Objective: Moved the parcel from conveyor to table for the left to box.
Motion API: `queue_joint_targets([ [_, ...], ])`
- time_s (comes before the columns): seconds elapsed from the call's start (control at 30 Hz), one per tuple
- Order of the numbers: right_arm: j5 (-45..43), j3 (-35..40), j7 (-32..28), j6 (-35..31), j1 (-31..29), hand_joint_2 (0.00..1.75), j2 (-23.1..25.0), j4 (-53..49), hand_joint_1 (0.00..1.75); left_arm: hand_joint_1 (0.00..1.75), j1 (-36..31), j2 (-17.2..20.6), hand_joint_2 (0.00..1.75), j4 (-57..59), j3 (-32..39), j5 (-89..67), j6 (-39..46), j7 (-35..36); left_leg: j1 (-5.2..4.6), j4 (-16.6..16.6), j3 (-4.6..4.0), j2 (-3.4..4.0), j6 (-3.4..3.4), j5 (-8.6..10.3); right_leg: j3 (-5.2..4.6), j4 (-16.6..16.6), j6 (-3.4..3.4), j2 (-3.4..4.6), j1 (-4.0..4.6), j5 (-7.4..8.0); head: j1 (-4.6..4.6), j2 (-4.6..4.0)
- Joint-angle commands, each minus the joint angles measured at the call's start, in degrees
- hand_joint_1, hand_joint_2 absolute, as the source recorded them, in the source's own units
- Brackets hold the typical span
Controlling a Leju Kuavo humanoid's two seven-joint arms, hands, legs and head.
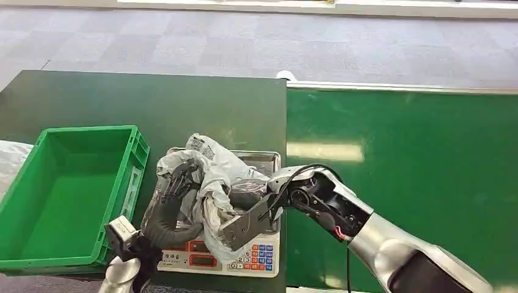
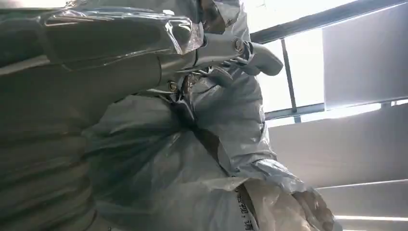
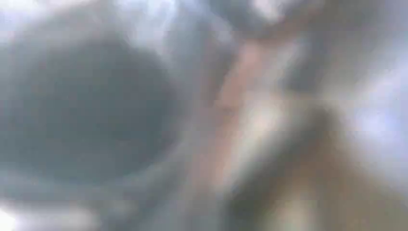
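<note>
A crumpled grey plastic parcel with a white label lies on a scale on the dark green table. My left hand grips the parcel's left side, its dark fingers curled over the plastic. Seen from the left wrist, those fingers clamp a fold of the parcel. My right hand reaches in from the right, sunk into the parcel's folds with plastic bunched around it. The right wrist view is a blur, pressed close to the parcel.
An empty green crate stands on the table just left of the scale. The green conveyor belt runs along the right, its metal rail at the far edge. Grey floor lies beyond.
</note>
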Motion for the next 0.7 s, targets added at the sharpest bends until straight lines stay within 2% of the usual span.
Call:
queue_joint_targets([
  [0.03, 1.6, 3.3, 1.5, -5.0, -2.2, 1.75, 1.3, 3.3, 0.0, 0.0, -0.8, 0.4, 1.75, 3.2, -0.5, 0.0, 0.2, 0.3, -0.01, 0.0, -0.11, 0.05, 0.07, 0.1, -0.15, 0.0, -0.15, 0.0, 0.03, 0.1, 0.0, 0.0],
  [0.43, 2.5, -1.5, -0.3, -12.9, 0.3, 1.75, 1.1, 0.7, 0.0, 0.0, -0.4, 0.2, 1.75, 3.0, -0.3, -0.1, -0.2, 0.1, -0.02, 0.0, -0.02, 0.0, 0.04, 0.03, -0.04, 0.0, -0.08, -0.02, 0.0, 0.02, -0.02, 0.0],
  [0.63, 0.8, -9.0, -3.2, -18.6, 3.2, 1.75, 1.2, -3.7, 0.0, 0.0, 0.7, -0.2, 1.75, 1.7, 0.5, -0.4, -0.4, -0.2, 0.0, 0.0, -0.06, 0.03, 0.05, 0.03, -0.08, 0.0, -0.09, 0.01, 0.02, 0.04, -0.02, 0.0],
  [0.7, -2.8, -13.8, -4.6, -20.5, 5.1, 1.75, 1.7, -4.9, 0.0, 0.0, 1.0, -0.4, 1.75, 1.4, 0.5, -0.5, -0.5, -0.2, -0.01, 0.0, -0.11, 0.04, 0.06, 0.04, -0.13, 0.0, -0.11, 0.0, 0.01, 0.04, -0.02, 0.0],
])
